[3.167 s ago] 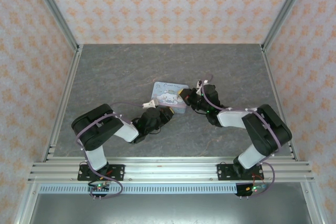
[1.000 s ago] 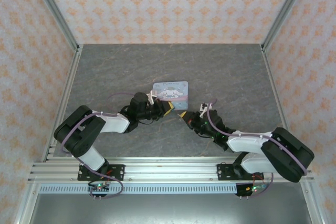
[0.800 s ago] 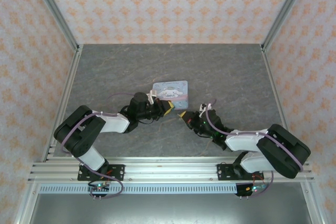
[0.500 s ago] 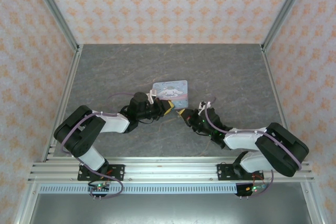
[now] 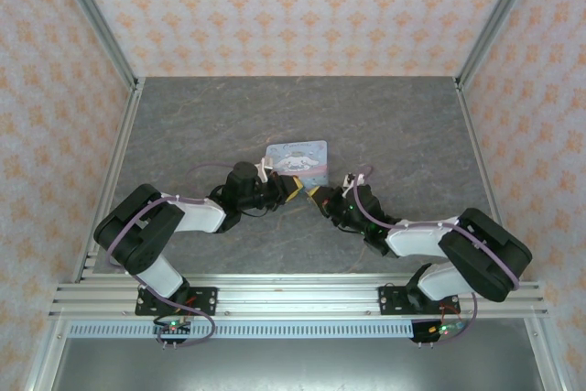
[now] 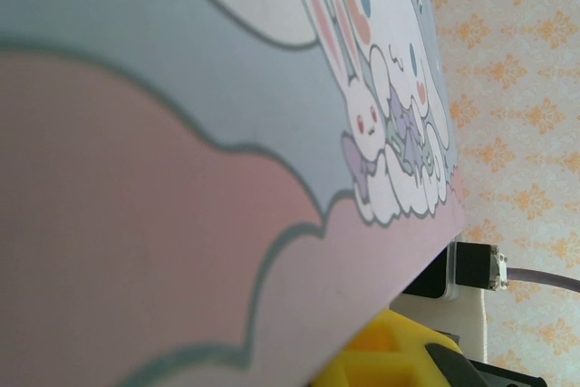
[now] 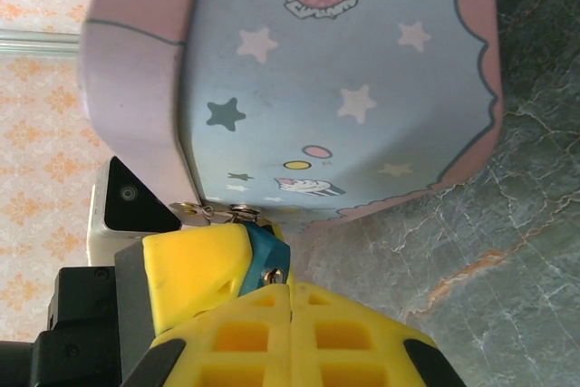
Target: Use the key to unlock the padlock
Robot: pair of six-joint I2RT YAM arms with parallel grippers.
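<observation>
Right hand, pinched shut, noses the blue padlock; off-line, it could just shove the cartoon tin.

The worktop is showing as a dark grey, stone-veined slab, and pale metal rails are running along its left, right and near edges. Patterned orange-and-white walls are rising from its left, far and right sides. One thing is resting on it – a pastel cartoon-printed tin, sitting near the middle and slightly right of centre, well apart from every rail. In the right wrist view the tin is showing a blue face with stars and a pink border, while the bare worktop beside it is showing pale and rust-coloured veins. Whether the tin is lying quite flat cannot be told.
</observation>
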